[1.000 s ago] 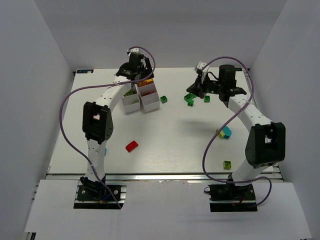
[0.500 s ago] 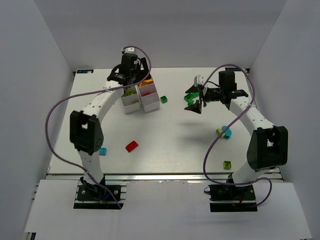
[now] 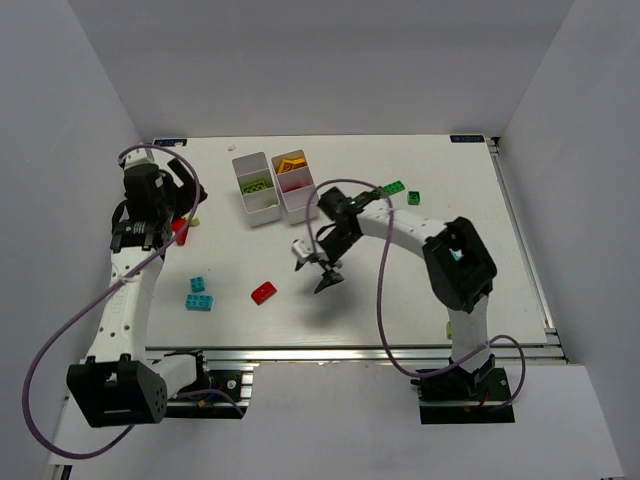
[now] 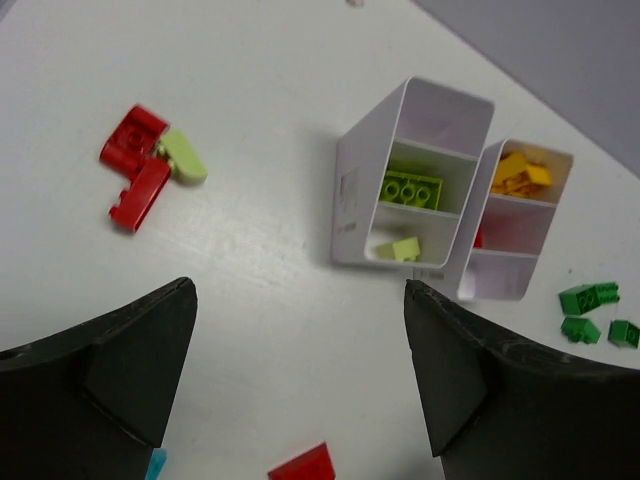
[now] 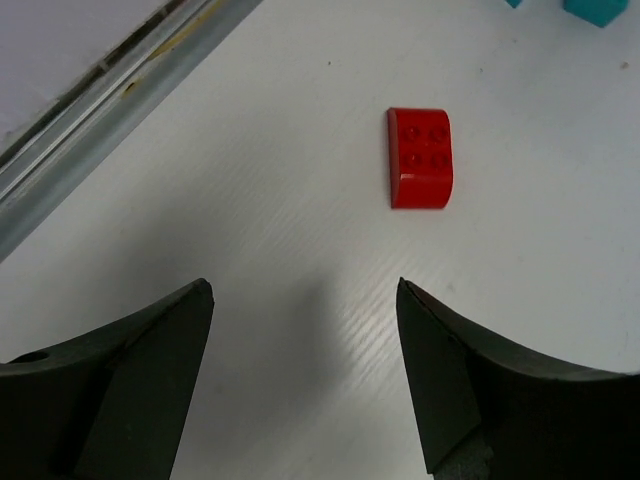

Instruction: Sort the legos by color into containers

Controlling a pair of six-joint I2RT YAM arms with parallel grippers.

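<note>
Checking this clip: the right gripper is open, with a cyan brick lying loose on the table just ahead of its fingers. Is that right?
Not quite. The right wrist view shows a red brick, not a cyan one, lying loose on the table just ahead of the open right gripper.

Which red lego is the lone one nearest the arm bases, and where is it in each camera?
Top external: the red lego lies left of centre, toward the near edge.
Left wrist: cut off at the bottom edge.
Right wrist: upper middle, right of centre.
Shared landmark: the cyan legos beside it.
</note>
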